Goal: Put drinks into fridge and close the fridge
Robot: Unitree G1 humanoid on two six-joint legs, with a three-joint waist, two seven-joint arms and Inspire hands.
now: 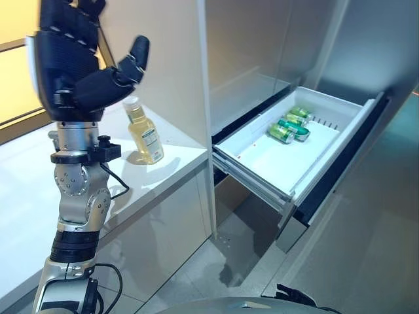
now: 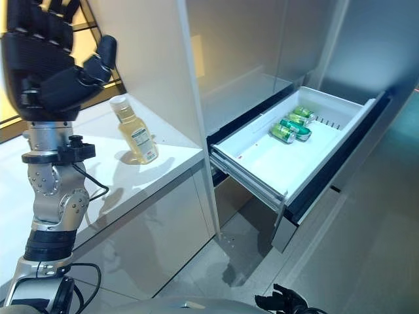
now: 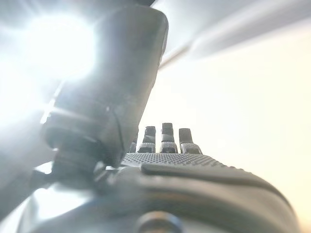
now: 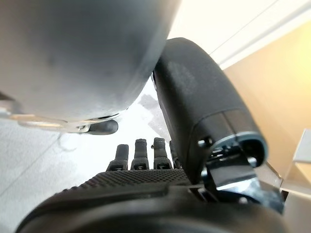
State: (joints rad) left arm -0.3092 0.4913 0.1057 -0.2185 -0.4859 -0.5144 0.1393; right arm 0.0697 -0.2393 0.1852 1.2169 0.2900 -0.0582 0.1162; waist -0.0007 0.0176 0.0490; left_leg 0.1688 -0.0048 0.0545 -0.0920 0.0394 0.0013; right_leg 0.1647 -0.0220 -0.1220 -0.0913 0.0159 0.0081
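Observation:
A bottle of yellow drink (image 1: 144, 134) with a white cap stands upright on the white counter (image 1: 26, 196), near its right end. Green cans (image 1: 288, 125) lie at the far end of the open white fridge drawer (image 1: 262, 176), which is pulled out to the right of the counter. My left hand (image 1: 65, 59) is raised above the counter, to the left of the bottle and higher than it, open and empty with its thumb spread; it also shows in the left wrist view (image 3: 184, 184). My right hand (image 4: 136, 194) is open with straight fingers and holds nothing.
A tall white panel (image 1: 177, 65) stands behind the bottle, between the counter and the fridge. The drawer's dark grey front (image 1: 340, 176) juts out over the grey tiled floor (image 1: 229, 261). Grey fridge walls (image 1: 366, 46) rise behind the drawer.

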